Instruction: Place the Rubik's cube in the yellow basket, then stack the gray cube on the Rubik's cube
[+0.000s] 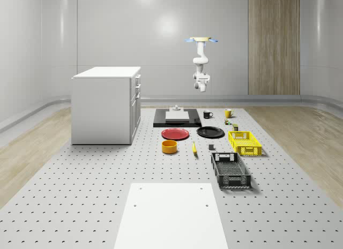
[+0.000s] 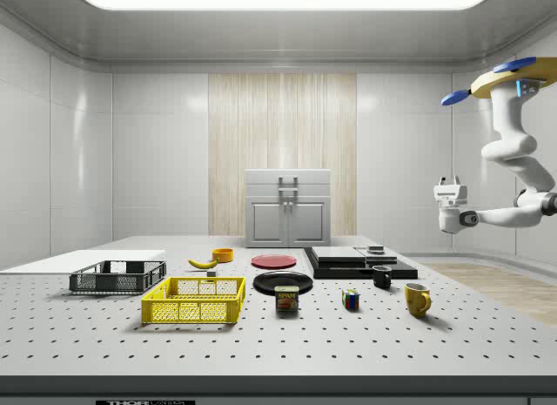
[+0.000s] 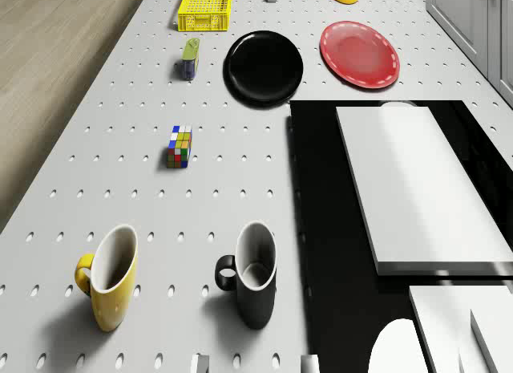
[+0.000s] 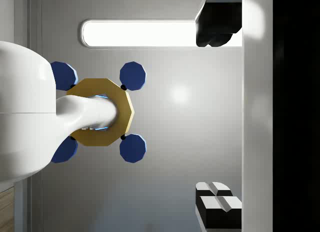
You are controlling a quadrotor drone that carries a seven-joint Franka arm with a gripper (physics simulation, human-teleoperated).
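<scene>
Drone (image 1: 202,40): hovers high, upper centre of the whole-scene view.
Gripper (image 2: 448,192): empty, fingers apart, far above table.
Rubik's cube (image 3: 179,146): on table, near mugs.
Yellow basket (image 1: 244,142): right of centre.

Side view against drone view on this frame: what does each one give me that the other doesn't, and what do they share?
The side view adds the robot itself: the drone hovering high at that view's right, past the mugs' end of the table, with its hand well above the tabletop, plus the black basket. The drone view adds a look down into the yellow mug and black mug, both empty. Both have the Rubik's cube on the table, apart from the yellow basket.
</scene>
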